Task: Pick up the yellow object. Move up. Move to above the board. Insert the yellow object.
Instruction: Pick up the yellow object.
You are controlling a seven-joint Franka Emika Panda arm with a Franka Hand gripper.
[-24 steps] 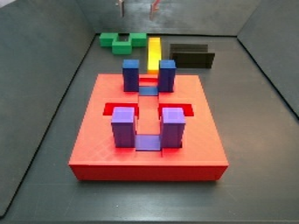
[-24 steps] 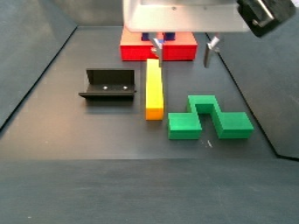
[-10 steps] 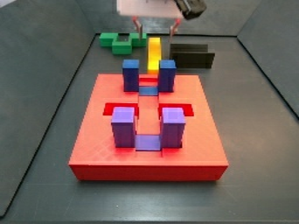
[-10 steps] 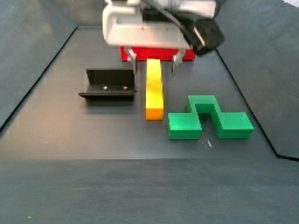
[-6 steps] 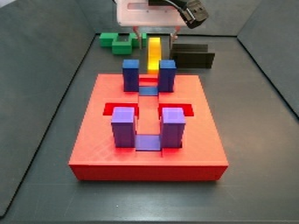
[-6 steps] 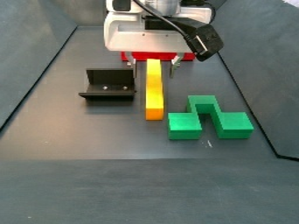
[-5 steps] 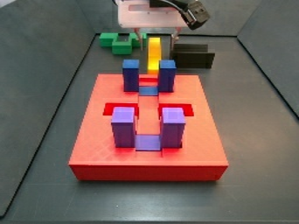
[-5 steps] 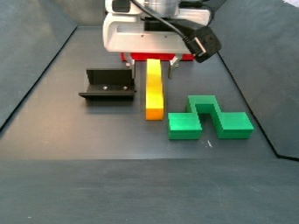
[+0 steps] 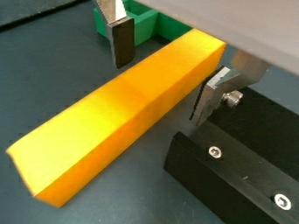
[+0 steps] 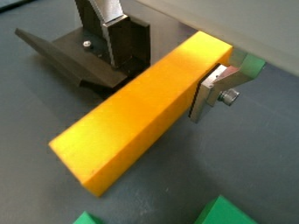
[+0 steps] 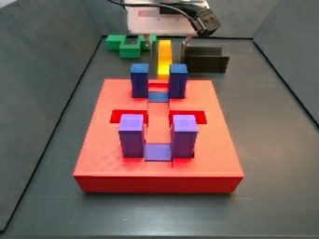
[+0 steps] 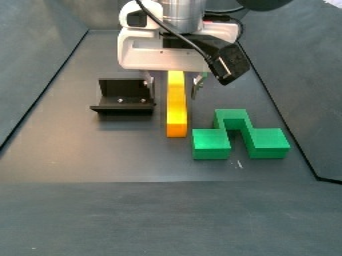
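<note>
My hand (image 12: 177, 82) hangs from a boxy white body with rounded corners, and a thick black cable loops across its front in a side view. A dark, angled camera block (image 12: 229, 64) juts from one side. My fingers (image 9: 119, 33) are flat silver plates faced with dark pads; in a wrist view one plate carries a small silver screw (image 9: 232, 95).
</note>
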